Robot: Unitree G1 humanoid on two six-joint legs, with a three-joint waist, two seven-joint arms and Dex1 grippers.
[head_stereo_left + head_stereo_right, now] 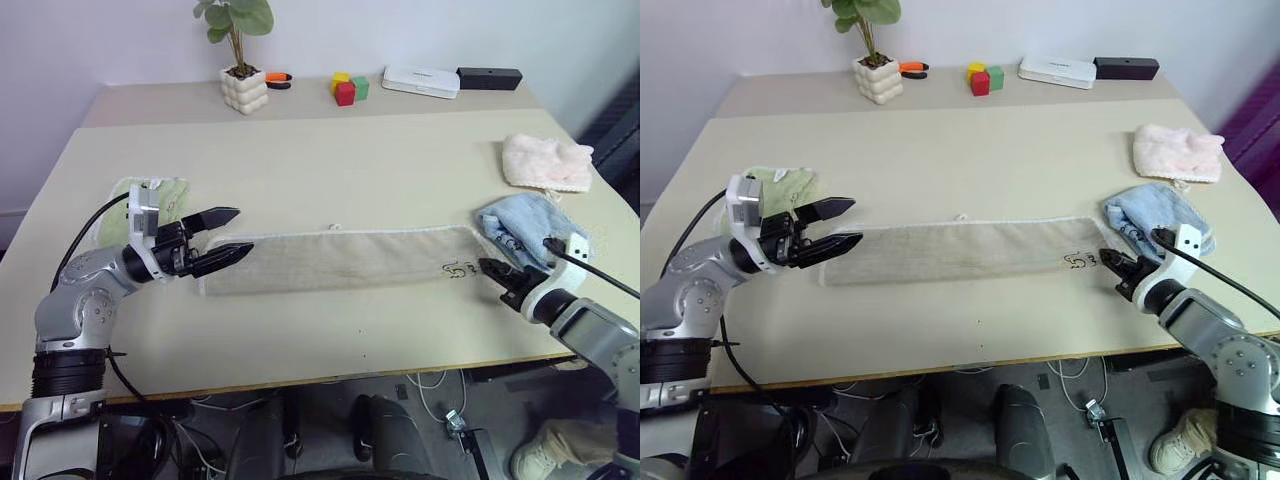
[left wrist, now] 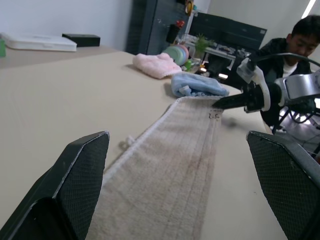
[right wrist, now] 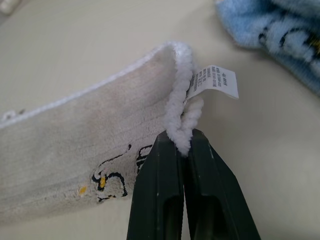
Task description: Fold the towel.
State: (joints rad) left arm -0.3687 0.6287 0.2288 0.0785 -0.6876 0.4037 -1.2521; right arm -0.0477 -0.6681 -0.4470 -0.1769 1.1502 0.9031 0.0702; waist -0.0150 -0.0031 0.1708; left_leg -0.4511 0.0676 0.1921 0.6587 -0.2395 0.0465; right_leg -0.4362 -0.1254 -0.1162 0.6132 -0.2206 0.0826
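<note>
Jaws of the right gripper (image 3: 182, 150) clamped on the fluffy whitish edging of the long beige terry towel (image 1: 340, 258); left gripper (image 1: 232, 236) jaws apart above its other end

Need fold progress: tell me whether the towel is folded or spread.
Folded lengthwise: the towel lies as a narrow strip, with doubled edging pinched in the right gripper.

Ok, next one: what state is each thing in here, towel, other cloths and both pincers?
Towel: folded into a long flat strip on the table, right end pinched.
Left pincer: open, at the strip's left end, holding nothing.
Right pincer: shut on the towel's white edging.
Blue cloth: crumpled, beside the towel's right end.
Pink cloth: bunched, lying apart.
Green cloth: crumpled, behind the left pincer.
</note>
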